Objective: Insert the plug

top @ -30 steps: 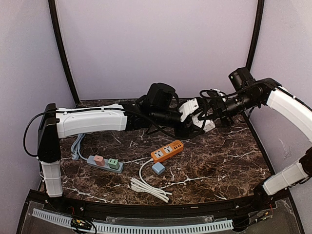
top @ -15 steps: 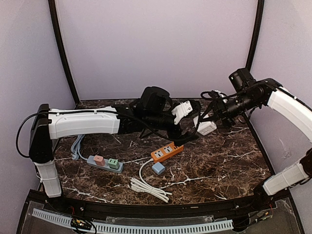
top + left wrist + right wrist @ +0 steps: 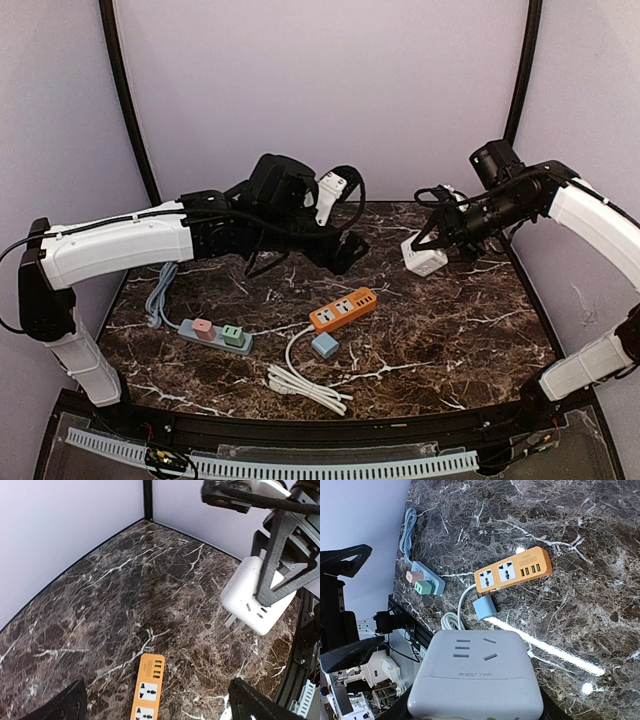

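The plug (image 3: pixel 423 255) is a white cube adapter with metal prongs, hanging in the air over the table's back right. My right gripper (image 3: pixel 441 243) is shut on it. In the right wrist view its socket face (image 3: pixel 476 677) fills the lower frame between my right gripper's (image 3: pixel 475 702) dark fingers. The left wrist view shows the plug (image 3: pixel 250 600) at the upper right, prongs pointing down-left. My left gripper (image 3: pixel 345 222) hovers open and empty left of the plug, apart from it. The orange power strip (image 3: pixel 343 309) lies mid-table, below my open left gripper (image 3: pixel 160 707).
A loose blue cube lies just in front of the orange strip. At the left, a grey strip (image 3: pixel 215 335) carries a pink and a green plug, with a grey-blue cable (image 3: pixel 158 298) behind it. Purple walls enclose the marble table (image 3: pixel 470 340).
My left gripper has opened and pulled back to the left, away from the white plug. The right gripper keeps its hold on the plug and has hardly moved.
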